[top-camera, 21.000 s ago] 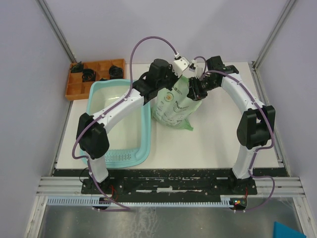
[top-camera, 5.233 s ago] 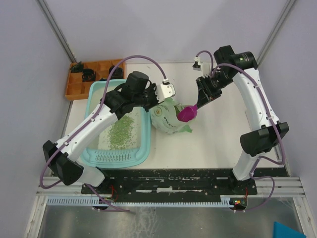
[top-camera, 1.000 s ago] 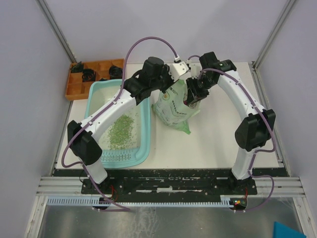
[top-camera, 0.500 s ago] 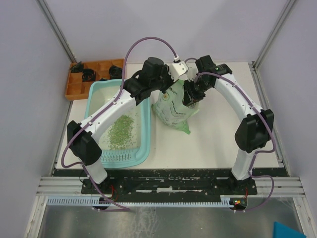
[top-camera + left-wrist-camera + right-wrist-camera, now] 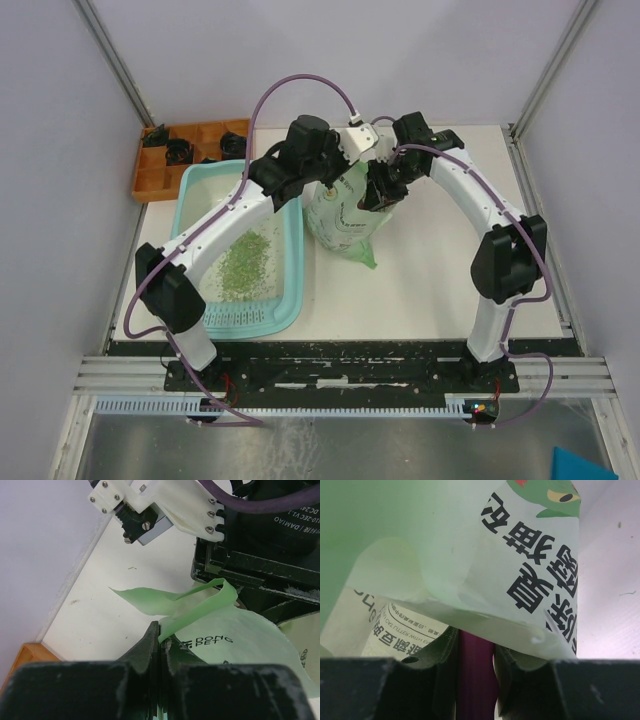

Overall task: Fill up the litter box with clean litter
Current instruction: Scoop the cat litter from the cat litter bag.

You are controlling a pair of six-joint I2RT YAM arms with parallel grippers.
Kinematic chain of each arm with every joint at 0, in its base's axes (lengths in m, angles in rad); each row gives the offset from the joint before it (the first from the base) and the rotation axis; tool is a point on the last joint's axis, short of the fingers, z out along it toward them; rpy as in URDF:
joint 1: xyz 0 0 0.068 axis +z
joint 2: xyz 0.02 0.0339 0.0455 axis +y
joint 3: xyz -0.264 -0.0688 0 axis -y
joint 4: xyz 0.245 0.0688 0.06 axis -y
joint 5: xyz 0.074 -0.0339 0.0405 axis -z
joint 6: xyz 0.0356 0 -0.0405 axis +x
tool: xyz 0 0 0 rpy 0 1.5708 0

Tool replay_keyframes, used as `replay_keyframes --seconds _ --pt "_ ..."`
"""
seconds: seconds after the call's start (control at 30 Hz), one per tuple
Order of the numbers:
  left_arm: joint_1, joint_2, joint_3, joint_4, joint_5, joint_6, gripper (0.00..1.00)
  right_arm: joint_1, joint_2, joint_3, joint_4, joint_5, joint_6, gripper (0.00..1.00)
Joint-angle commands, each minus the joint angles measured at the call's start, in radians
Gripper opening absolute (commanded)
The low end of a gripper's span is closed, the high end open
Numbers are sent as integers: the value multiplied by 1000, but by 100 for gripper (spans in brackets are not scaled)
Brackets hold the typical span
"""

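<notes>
Top external view: the white surface (image 5: 440,280) carried the light-teal litter box (image 5: 300,270) on the left side, with its grate strip at the end nearest the arm bases. The pale green printed litter bag (image 5: 345,225) stood just right of the box; I could not tell whether it touched the box wall. An orange compartment tray (image 5: 150,180) sat beyond the box at the far-left corner. The clean litter (image 5: 242,265) lay as a thin green patch on the near half of the box floor and the far half was bare, so I judged the fill well short of done.

Left wrist view: the left end effector (image 5: 160,635) was closed on a strip of the bag's upper edge. Right wrist view: the right end effector (image 5: 476,652) gripped a magenta scoop handle (image 5: 476,680). The scoop head was hidden inside the bag mouth, so its load was unknown.

Step in hand, as judged: scooping inside the bag.
- Hold the left pinch high and steady so the mouth gapes.
- Dig down, then level the scoop before lifting.
- Clear the film lip without snagging it.
- Tip over the bare far half.

Risks: the thin film slipping from the pinch, and granules spilling between bag and box.
</notes>
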Motion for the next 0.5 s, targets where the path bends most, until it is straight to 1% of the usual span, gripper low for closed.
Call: replay_keyframes --seconds 0.0,0.13,0.37,0.47 --pt "-9 -67 49 180 28 -31 3 33 81 -36 61 -125 31 2" --pt "-10 -68 52 178 26 -29 3 25 67 -36 84 -188 59 2" --pt "-10 -64 53 178 28 -32 3 -27 53 -23 115 -303 135 2" --pt "-10 -61 54 179 32 -36 3 -41 49 -20 116 -315 134 2"
